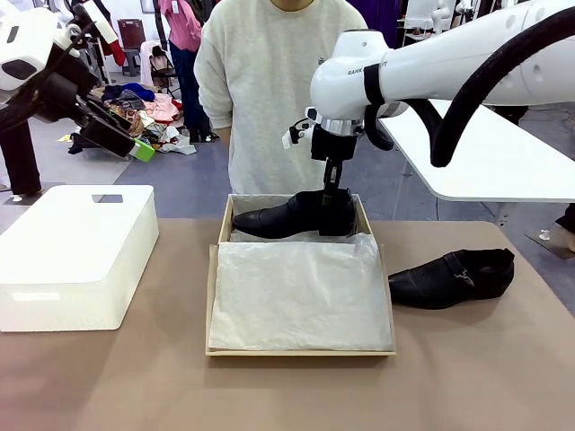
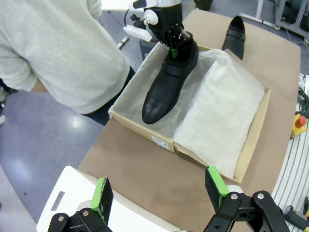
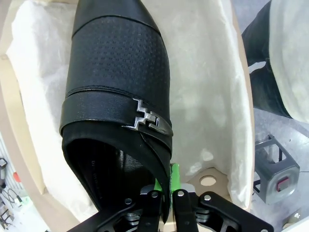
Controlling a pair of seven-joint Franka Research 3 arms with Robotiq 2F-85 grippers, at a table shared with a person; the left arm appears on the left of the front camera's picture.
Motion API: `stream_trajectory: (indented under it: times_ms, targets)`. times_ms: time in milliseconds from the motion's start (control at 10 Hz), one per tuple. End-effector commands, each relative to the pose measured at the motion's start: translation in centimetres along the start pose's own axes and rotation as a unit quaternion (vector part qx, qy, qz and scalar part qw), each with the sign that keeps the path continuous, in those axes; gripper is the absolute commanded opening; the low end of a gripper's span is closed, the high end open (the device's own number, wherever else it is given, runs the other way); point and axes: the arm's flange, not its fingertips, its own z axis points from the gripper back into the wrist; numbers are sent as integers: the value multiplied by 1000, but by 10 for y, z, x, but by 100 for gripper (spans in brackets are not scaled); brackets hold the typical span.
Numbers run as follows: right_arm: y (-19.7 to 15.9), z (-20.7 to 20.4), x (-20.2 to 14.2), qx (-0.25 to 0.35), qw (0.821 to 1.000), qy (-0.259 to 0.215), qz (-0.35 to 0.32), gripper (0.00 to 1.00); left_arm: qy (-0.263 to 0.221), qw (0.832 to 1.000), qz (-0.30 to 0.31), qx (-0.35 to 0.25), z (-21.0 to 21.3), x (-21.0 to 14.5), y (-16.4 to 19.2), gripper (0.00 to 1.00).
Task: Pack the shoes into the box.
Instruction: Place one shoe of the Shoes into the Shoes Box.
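Right gripper [image 1: 334, 194] pinching heel rim of first shoe [image 1: 287, 218]; shoe lies crosswise at far end of box [image 1: 213, 305], frame centre. Second shoe [image 1: 454, 278] on table [image 1: 476, 377], lower right of that gripper, long axis left-right, toe toward box; right arm nearer. Left gripper [image 2: 158, 188] spread, empty.

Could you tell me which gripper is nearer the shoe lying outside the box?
Right. The right gripper grips the other shoe in the box beside it; the left gripper hangs open beyond, over the white container.
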Motion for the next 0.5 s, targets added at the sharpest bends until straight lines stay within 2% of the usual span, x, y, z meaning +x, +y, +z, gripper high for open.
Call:
stream_trajectory:
  times_ms: [0,400]
  targets:
    - [2,-11,0,-11,1000,13,-5,0,-2,1000,-1,-5,0,0,0,100]
    - [-6,-35,-4,-4,1000,9,-6,0,-2,1000,-1,-5,0,0,0,100]
